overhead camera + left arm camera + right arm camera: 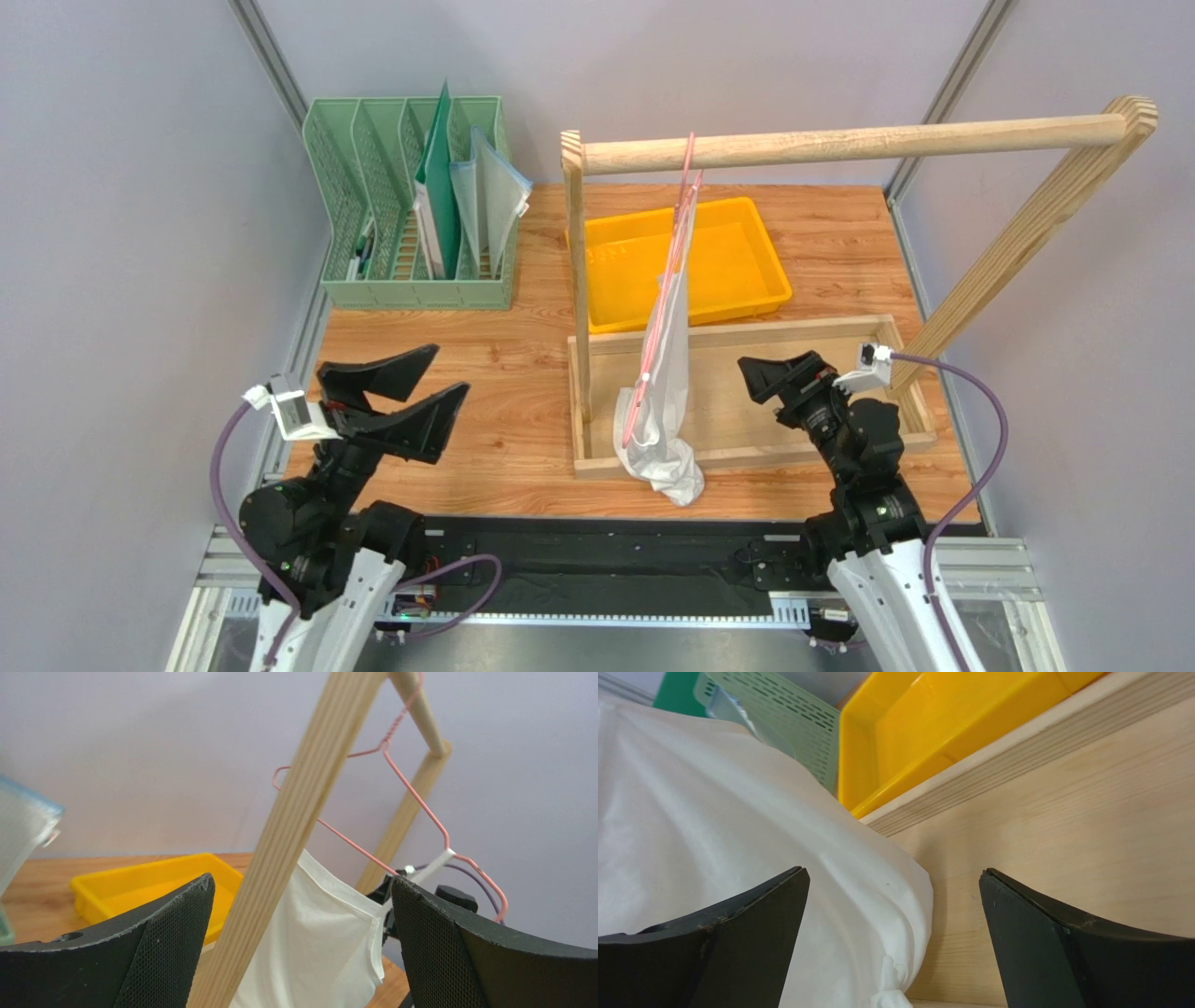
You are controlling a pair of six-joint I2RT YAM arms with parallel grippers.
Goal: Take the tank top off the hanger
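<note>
Wooden rail frame (856, 143) stands on the table (491, 420), with a yellow tray (730, 259) behind it and a green file rack (407, 210) back left. The tank top (664, 392) is on the hanger (683, 210), which hooks over the rail near the frame's left post. Garment long axis is vertical, running from the rail down to the frame's base. Its bottom hem is bunched over the near lip of the base.

From above the hanger shows edge-on, so its flat plane runs near-to-far and one broad side of the cloth faces each arm.

Right gripper (758, 381) is the nearer one. It hovers above the base, jaws wide apart and holding nothing. The cloth is just beside it on its left. In the right wrist view the tank top (724, 812) fills the left half and runs behind the left finger; contact is possible but I can't tell.

Left gripper (449, 371) is well apart on the other side, also spread open and empty. In its wrist view the frame's post (302, 812) crosses between it and the tank top (316, 945), and the hanger (414, 798) shoulder wire sits above the strap.

Judgement: the right arm is best placed for the lower cloth, and the pull must run down along that vertical axis. The strap is not yet off the wire.
</note>
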